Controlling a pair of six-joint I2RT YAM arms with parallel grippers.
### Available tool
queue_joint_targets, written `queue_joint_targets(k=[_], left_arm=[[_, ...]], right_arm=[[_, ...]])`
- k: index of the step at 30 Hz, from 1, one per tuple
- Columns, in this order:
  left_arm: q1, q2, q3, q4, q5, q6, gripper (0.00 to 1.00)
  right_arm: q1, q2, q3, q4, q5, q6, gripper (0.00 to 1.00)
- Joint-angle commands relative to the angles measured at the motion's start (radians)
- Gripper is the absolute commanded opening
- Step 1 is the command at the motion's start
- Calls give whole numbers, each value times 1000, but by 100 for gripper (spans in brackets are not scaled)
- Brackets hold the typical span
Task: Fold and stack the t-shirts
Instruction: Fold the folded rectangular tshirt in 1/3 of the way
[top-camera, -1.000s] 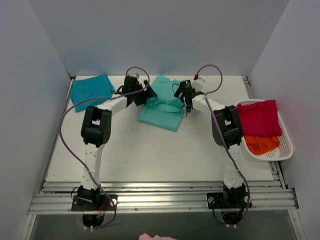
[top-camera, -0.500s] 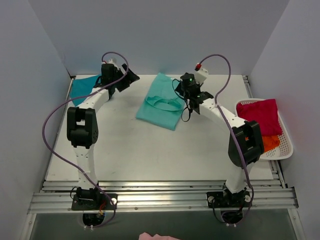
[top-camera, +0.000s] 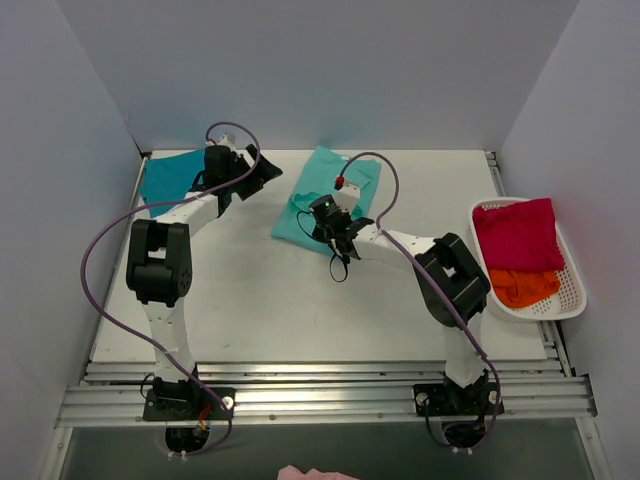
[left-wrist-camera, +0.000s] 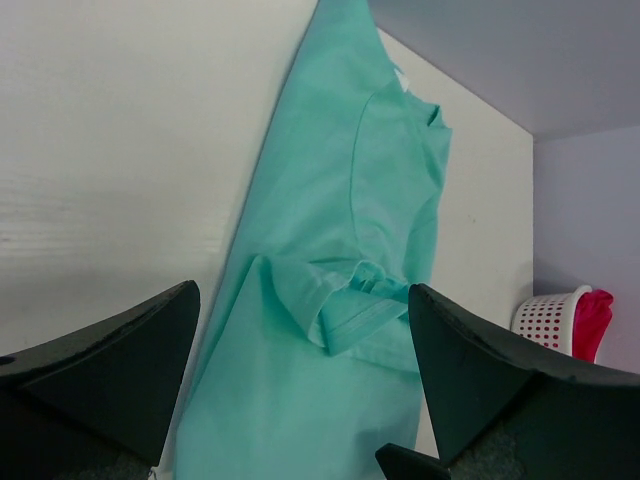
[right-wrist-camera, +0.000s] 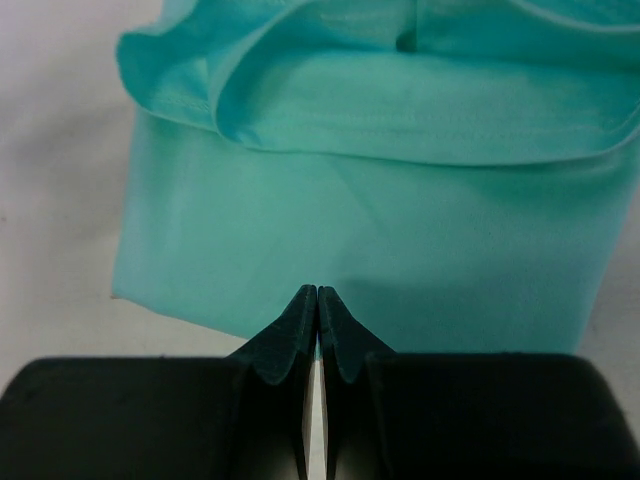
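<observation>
The mint-green t-shirt (top-camera: 345, 178) lies partly folded at the back centre of the table, with a sleeve bunched on top (left-wrist-camera: 350, 300). The teal-blue t-shirt (top-camera: 165, 178) lies at the back left, partly hidden by my left arm. Between the two shirts, above the table, my left gripper (top-camera: 262, 172) stands wide open and empty (left-wrist-camera: 303, 292). My right gripper (top-camera: 335, 238) is shut, its tips (right-wrist-camera: 317, 292) meeting right at the near hem of the mint-green t-shirt (right-wrist-camera: 400, 230). I cannot tell whether any cloth is pinched between them.
A white perforated basket (top-camera: 572, 296) stands at the right edge and holds a red cloth (top-camera: 515, 235) and an orange cloth (top-camera: 525, 287). Grey walls close in the back and both sides. Purple cables loop over both arms.
My right gripper shut and swung from the mint-green shirt's right side to its near hem. My left arm drew back left, off that shirt, toward the teal-blue one.
</observation>
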Motion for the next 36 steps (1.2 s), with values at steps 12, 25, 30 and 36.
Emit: queue_joint_targets(k=[12,25,30,36], left_arm=[[35,-97,-183,172,52,1,95],[47,-123,-232,210,66,0,95],[48,-116,-240,219,67,3,95],[53,-147,-261,221,70,3,96]], right_arm=[[-60,112,59,2,2,9,0],[-122,198,172,2,-47,-6,0],[-151,246,330,-31,-54,-37,0],[-284,373,552,-102,-72,-45,0]])
